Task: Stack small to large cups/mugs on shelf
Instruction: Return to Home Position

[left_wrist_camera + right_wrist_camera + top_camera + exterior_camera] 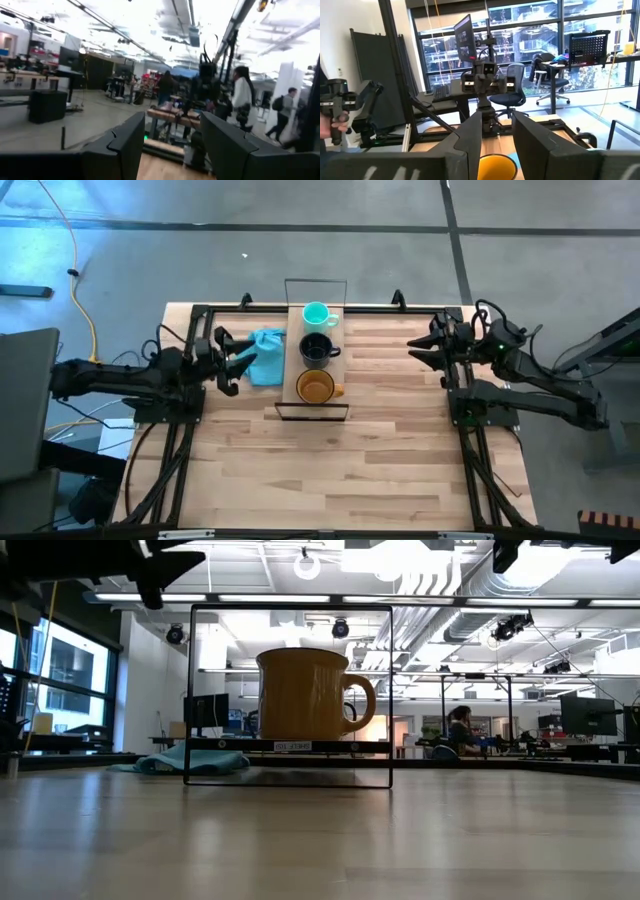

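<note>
From above: teal mug [316,314], black mug [316,349], amber mug [316,387] lined far-to-near on shelf [295,325]. At table level: amber only, label [293,746] below unreadable. Left gripper [238,365] near blue cloth [266,355], right gripper [415,352] opposite, fingers apart on both.

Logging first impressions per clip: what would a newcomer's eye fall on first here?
Three mugs stand in a row on the shelf: teal mug at the far end, black mug in the middle, amber-orange mug at the near end. A light blue cloth lies beside the shelf, by the open left hand; the open right hand hangs apart on the other side.
</note>
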Controlling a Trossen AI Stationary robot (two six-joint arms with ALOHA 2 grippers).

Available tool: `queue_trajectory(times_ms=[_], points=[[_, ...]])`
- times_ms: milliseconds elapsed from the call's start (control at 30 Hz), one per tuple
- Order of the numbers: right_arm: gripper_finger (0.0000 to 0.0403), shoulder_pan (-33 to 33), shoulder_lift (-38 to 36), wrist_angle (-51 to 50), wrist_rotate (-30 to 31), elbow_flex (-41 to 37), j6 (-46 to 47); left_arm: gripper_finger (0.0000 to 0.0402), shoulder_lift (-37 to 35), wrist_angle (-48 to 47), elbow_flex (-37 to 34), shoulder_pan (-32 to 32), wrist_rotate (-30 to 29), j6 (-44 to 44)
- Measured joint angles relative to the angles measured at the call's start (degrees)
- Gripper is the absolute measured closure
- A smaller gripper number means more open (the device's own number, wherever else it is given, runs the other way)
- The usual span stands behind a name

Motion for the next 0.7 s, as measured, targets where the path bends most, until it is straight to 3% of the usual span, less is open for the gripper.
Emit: queue_trajectory(times_ms=[133,400,700], points=[[0.0304,0.0,0.0,0.0,0.2,0.0,-1.01,0.022,-0.01,1.29,-1.91,-4.39,-2.36,1.8],[0.0304,0.0,0.07,0.0,1.24,0.0,-1.38,0.022,-4.07,13.34,-10.41,-9.27,-3.58,6.99],[0.0304,0.0,0.01,0.0,0.58,0.0,0.04,0.022,-12.13,7.06,-13.03,-12.35,-1.04,8.58]])
